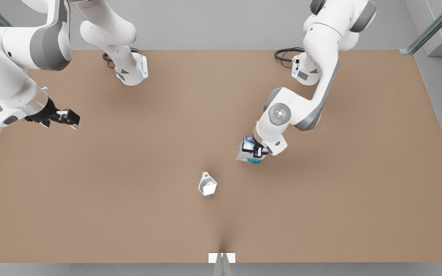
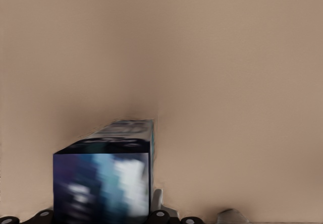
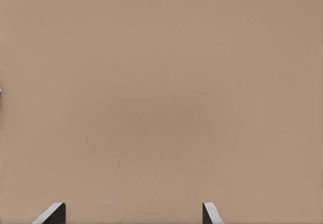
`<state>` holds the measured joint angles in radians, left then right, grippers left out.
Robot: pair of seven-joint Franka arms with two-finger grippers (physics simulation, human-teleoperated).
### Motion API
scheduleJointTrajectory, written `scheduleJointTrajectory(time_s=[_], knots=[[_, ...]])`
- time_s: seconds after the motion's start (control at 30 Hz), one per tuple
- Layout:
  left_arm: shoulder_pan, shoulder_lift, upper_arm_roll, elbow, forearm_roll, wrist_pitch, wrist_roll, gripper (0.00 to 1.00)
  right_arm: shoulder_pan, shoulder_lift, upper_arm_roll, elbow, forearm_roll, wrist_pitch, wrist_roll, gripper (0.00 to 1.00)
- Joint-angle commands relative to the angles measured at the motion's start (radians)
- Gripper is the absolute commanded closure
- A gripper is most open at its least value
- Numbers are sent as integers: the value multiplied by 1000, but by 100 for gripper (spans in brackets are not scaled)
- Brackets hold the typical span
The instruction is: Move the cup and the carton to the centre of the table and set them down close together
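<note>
Broadly, the table (image 1: 129, 199) spans most of the front view, a plain matte brown top with grey floor around it. Two black cable loops lie on it at the upper edge, one by each arm base.

Left arm: descends from the upper right of the front view and bends down toward the middle of the table. Its tool, the left tool (image 1: 258, 150), is clenched on the carton (image 1: 248, 150), just right of frame centre. Carton is tilted, blue top face toward the camera, teal showing at its lower corner. Whether its base touches the table cannot be told. In the left wrist view the carton (image 2: 103, 188) sits at lower left, with the dark blue end face nearest the lens and brown table beyond it.

Right arm: waits at the upper left of the front view. Right tool (image 1: 64, 118) hangs over the table's left edge zone, released and holding nothing; in the right wrist view its two fingertips (image 3: 53, 213) stand wide apart over bare table.

Cup (image 1: 207, 184): on the table just below frame centre, leaning, pale inside visible. It is below and left of the carton, near but apart from it.
</note>
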<state>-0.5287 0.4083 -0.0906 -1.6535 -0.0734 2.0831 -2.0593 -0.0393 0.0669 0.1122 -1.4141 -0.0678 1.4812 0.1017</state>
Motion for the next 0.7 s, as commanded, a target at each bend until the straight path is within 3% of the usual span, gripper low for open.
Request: scheduleJointTrajectory(time_s=[0.0, 0.2, 0.47, 0.5, 0.53, 0.57, 0.67], knots=[[1, 18, -17, 17, 92, 0, -44, 38, -17, 5, 0, 7, 0, -1, -2, 0], [1, 193, -199, 201, 322, -6, -289, 38, -59, 19, 7, 23, 8, -12, -27, 0], [2, 245, -232, 238, 363, 0, -285, 38, -54, 39, 7, 24, 13, 5, -43, 0], [2, 250, -232, 238, 362, 0, -285, 35, -51, 39, 7, 23, 14, 4, -42, 0], [2, 251, -232, 238, 362, 0, -283, 21, -50, 40, 7, 24, 20, 5, -45, 0], [2, 251, -232, 238, 363, 0, -282, 0, -44, 40, 7, 23, 20, 5, -45, 0], [2, 251, -232, 238, 363, 0, -280, 0, -45, 50, 7, 23, 22, 19, -43, 0]])
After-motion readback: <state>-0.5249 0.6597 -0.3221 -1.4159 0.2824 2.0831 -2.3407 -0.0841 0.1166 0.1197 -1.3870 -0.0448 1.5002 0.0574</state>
